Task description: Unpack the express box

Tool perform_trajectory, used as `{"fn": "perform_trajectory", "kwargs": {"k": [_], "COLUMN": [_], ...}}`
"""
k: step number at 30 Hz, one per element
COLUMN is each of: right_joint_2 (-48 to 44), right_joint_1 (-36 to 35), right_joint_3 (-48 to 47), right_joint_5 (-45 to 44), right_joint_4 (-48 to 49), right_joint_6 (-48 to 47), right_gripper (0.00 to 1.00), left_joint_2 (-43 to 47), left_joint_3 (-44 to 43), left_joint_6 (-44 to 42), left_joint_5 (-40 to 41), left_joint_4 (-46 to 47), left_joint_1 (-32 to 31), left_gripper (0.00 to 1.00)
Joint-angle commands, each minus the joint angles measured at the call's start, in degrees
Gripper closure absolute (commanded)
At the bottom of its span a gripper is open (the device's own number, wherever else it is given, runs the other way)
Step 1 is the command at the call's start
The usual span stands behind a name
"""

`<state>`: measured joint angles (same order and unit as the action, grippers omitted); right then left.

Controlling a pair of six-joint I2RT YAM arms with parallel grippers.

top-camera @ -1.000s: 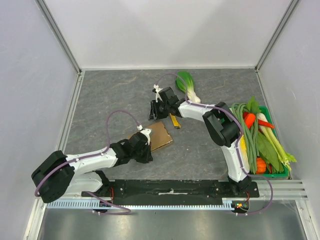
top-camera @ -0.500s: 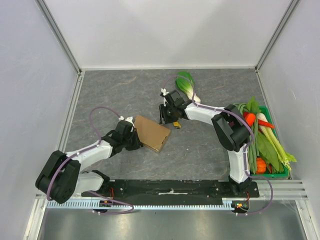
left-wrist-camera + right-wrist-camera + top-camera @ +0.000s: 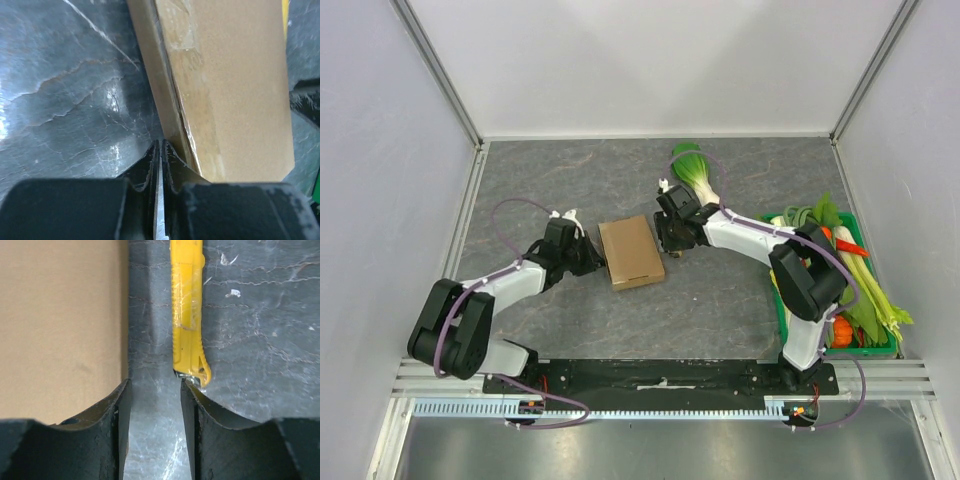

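Arms: two, reaching in from the near edge of the table [image 3: 550, 180], one on each side of the box.
Express box [image 3: 631, 252]: one; lies flat near mid-table, between the two grippers.
Box surface: plain brown card; the left wrist view shows clear tape over the seam at the top edge.
Left gripper [image 3: 160, 146]: fingers pressed together with nothing between them; tips right at the box's left side wall near a corner.
Right gripper [image 3: 152, 387]: jaws spread, bare table showing in the gap; hangs low just off the box's right edge.
Utility knife [image 3: 187, 315]: one, yellow; lies on the table just beside the box and parallel to its edge, near end at the tip of one right finger. Any marking on the handle is too blurred to read.
Bok choy [image 3: 695, 170]: one, on the table beyond the right gripper, towards the back wall.
Crate [image 3: 880, 350]: one, green, at the right edge of the table, well apart from the box.
Crate contents: heaped vegetables, among them long green beans [image 3: 827, 275] and an orange carrot [image 3: 819, 240]; too overlapped to count.
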<state>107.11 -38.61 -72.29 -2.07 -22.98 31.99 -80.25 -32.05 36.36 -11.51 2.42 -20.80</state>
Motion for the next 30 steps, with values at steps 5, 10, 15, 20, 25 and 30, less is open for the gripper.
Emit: {"fn": "perform_trajectory", "kwargs": {"k": [5,10,15,20,25,30], "right_joint_2": [-6.74,-2.26,0.64,1.96,3.37,3.72], "right_joint_1": [-2.87,-4.45,-6.3,-6.48,-6.57,-6.57], "right_joint_3": [-3.73,-6.81,-7.78,-7.6,-8.04,-8.04], "right_joint_5": [-6.82,-3.03,-5.13,-6.64,-7.16,-7.16], "right_joint_4": [-0.13,0.48,0.48,0.13,-1.01,-1.28], "right_joint_6": [-2.01,-5.97,-7.9,-8.35,-8.43,-7.91], "right_gripper": [0.4,0.32,0.19,0.18,0.2,0.22], "left_joint_2": [13.17,13.37,9.59,6.07,2.82,1.24], "left_joint_3": [-2.58,-1.7,-1.17,-0.64,-0.73,-0.99], "left_joint_6": [4.86,4.6,5.3,4.51,3.55,2.58], "left_joint_5": [7.99,5.89,4.13,2.64,-0.18,-0.62], "left_joint_4": [-8.3,-7.78,-5.58,-2.59,1.19,1.37], "left_joint_1": [0.58,0.84,1.02,1.55,2.07,2.52], "left_gripper": [0.66,0.61,0.61,0.74,0.78,0.78]}}
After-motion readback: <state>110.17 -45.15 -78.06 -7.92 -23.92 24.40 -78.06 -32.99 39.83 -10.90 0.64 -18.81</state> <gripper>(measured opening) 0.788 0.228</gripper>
